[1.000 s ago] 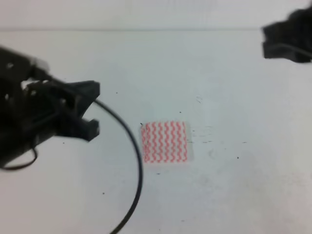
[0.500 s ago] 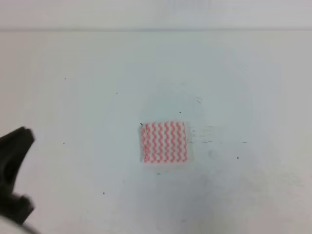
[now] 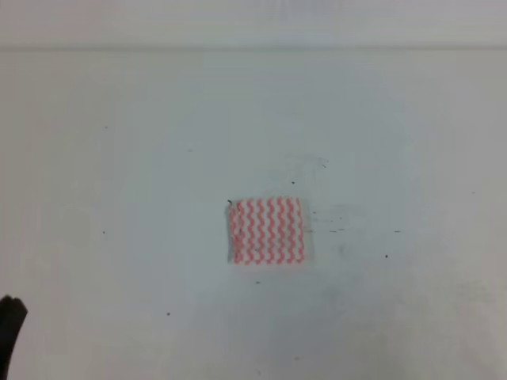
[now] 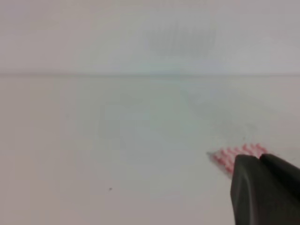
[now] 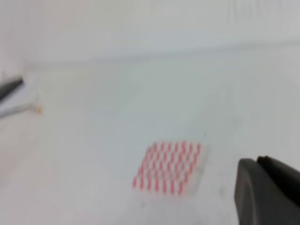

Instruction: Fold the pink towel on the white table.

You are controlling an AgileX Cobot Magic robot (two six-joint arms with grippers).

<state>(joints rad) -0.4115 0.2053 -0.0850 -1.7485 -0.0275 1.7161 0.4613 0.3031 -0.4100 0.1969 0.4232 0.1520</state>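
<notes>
The pink towel point(image 3: 267, 230) lies flat on the white table point(image 3: 142, 158) as a small, nearly square patch with pink-and-white zigzag stripes, near the middle of the exterior view. Nothing touches it. Only a dark sliver of my left arm point(image 3: 8, 332) shows at the bottom left corner, far from the towel. In the left wrist view a dark part of the left gripper point(image 4: 257, 164) hides the near part of the towel point(image 4: 234, 155). The right wrist view has the towel point(image 5: 169, 167) left of the right gripper point(image 5: 262, 164). Neither view shows how the jaws stand.
The table's far edge point(image 3: 253, 49) runs along the top of the exterior view. Small dark specks and scuffs point(image 3: 341, 229) lie right of the towel. In the right wrist view a thin rod with an orange tip point(image 5: 21, 110) lies at the left edge.
The left arm has drawn back to the lower left and almost left the exterior view. The right arm has left the top right corner. The towel has not moved.
</notes>
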